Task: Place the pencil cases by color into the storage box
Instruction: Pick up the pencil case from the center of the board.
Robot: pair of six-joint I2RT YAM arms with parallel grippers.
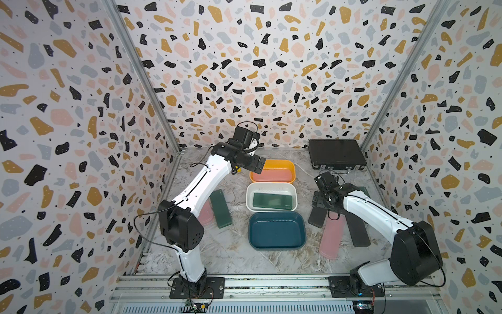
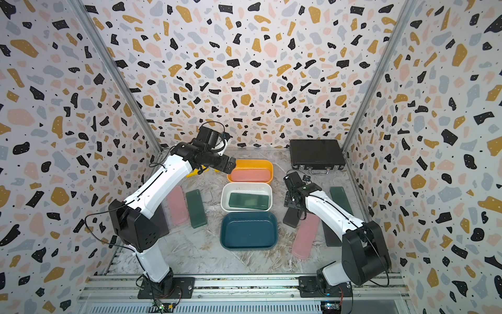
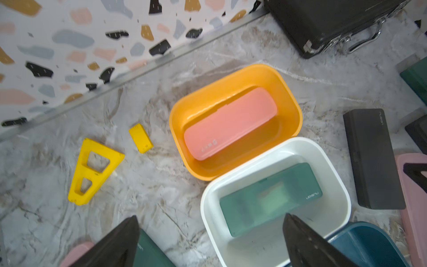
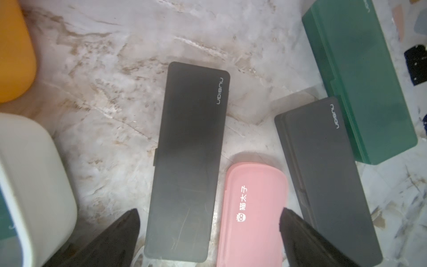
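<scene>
Three cases lie leftmost: black case, pink case (image 2: 178, 205), green case (image 2: 196, 208). Left gripper (image 3: 211, 216), jaws spread and bare, hangs near the yellow bin (image 1: 279, 162), which holds a second pink case (image 1: 271, 175); the white bin (image 1: 271, 185) holds a second green case (image 1: 272, 201). Right gripper (image 4: 210, 210), jaws spread, hovers over a black case (image 4: 189, 150); rightward: third pink case (image 4: 251, 219), another black case (image 4: 323, 180), third green case (image 4: 360, 81).

"nusign" on black case (image 4: 187, 161), second black case (image 4: 323, 175), green case (image 3: 270, 196) in white box (image 3: 335, 185). "猫太子" plus small face logo on pink case (image 4: 251, 215).
</scene>
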